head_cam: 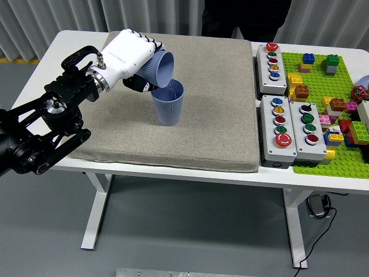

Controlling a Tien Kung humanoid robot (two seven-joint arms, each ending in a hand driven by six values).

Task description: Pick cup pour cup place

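Left hand (130,55), a white five-fingered shell on a black arm, is wrapped around a ribbed blue plastic cup (159,69) and holds it tipped steeply, mouth down and to the right, just above the upright ribbed blue receiving cup (168,103). The tilted cup's lower lip sits at, or barely over, the receiving cup's far-left rim; whether the two touch cannot be told. The receiving cup stands on the grey padded mat (219,104), a little left of the mat's middle.

The step in hand looks like the pour itself. To do it well, the lip should stay inside the circle of the receiving cup's rim, the tilt should grow slowly by wrist roll, not by arm sweep, and the held cup should not press on the rim, since the standing cup is light and could be tipped or dragged across the mat. Afterwards the held cup needs righting before it goes down on a bare part of the mat beside the receiving cup.

Much is hard to read. No stream or contents can be made out; the insides of both cups are dim. The fingertips are mostly hidden behind the held cup. The right hand is out of view. At the mat's far edge, a dark-clothed person (245,17) is cut off by the frame.
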